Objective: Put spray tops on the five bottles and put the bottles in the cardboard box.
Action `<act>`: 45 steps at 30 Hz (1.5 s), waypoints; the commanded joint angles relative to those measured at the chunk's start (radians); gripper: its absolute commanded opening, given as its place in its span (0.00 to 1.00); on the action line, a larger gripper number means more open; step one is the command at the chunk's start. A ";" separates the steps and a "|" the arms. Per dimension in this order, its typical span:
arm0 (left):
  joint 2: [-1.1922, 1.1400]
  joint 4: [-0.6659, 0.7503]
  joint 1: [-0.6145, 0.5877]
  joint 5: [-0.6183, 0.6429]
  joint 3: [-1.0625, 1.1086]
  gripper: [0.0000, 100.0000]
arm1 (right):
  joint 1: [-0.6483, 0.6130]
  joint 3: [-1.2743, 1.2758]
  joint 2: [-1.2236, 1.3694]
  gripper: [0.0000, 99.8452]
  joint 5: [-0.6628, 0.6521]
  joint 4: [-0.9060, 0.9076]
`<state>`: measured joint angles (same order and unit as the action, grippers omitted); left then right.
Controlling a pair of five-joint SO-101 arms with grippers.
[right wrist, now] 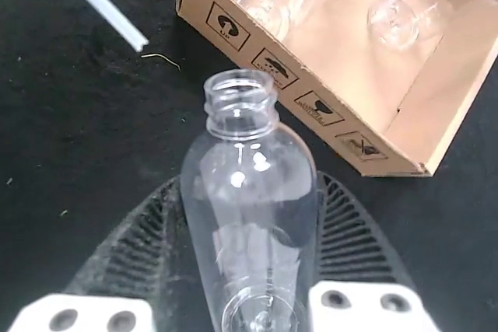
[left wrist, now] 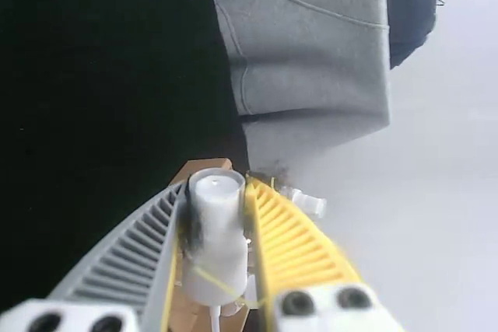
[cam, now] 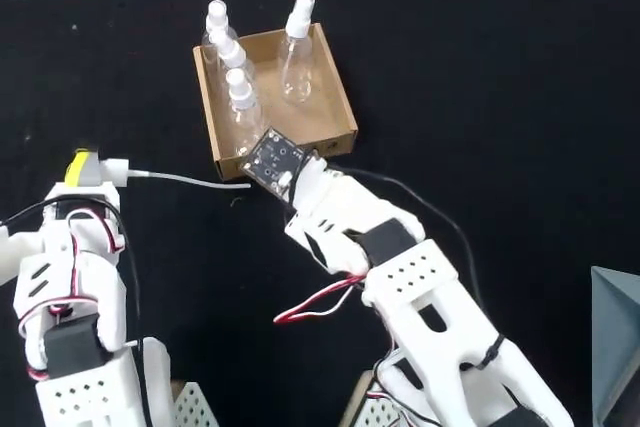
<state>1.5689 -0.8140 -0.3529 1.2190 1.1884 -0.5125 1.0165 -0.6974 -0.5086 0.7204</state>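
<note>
My left gripper (left wrist: 218,180) is shut on a white spray top (left wrist: 214,239), held between its grey and yellow fingers. In the high view the spray top (cam: 105,169) sits at the left, and its thin dip tube (cam: 190,180) points right towards the box corner. My right gripper (right wrist: 250,192) is shut on a clear bottle (right wrist: 249,215) with an open, capless neck, just in front of the cardboard box (right wrist: 311,103). The cardboard box (cam: 340,97) holds several clear bottles with white spray tops, three along its left side (cam: 238,97) and one at the right (cam: 297,47).
The table is covered in black cloth (cam: 500,97). A grey-blue object (cam: 615,347) stands at the right edge. Red and white wires (cam: 310,302) loop beside the right arm. The dip tube's end (right wrist: 97,1) lies close to the bottle's neck.
</note>
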 commanded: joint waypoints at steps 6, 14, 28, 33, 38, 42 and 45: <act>0.078 0.023 -0.005 0.003 0.015 0.03 | -0.069 0.045 -0.053 0.14 -0.095 -0.097; 0.101 0.015 -0.002 0.003 0.021 0.03 | -0.086 0.065 -0.053 0.14 -0.101 -0.132; 0.103 0.025 -0.001 0.000 0.050 0.03 | -0.094 0.067 -0.053 0.14 -0.103 -0.173; 0.103 0.025 -0.002 0.000 0.051 0.03 | -0.135 0.068 -0.053 0.14 -0.103 -0.169; 0.103 0.025 -0.012 0.000 0.050 0.03 | -0.129 0.068 -0.053 0.14 -0.103 -0.169; 0.103 0.023 -0.012 -0.023 0.051 0.03 | -0.129 0.068 -0.053 0.14 -0.103 -0.170; 0.103 0.023 -0.012 -0.025 0.051 0.03 | -0.129 0.068 -0.053 0.14 -0.103 -0.170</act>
<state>1.6579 -0.8140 -0.3544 1.2129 1.2528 -0.6214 1.0917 -0.6974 -0.6038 0.5762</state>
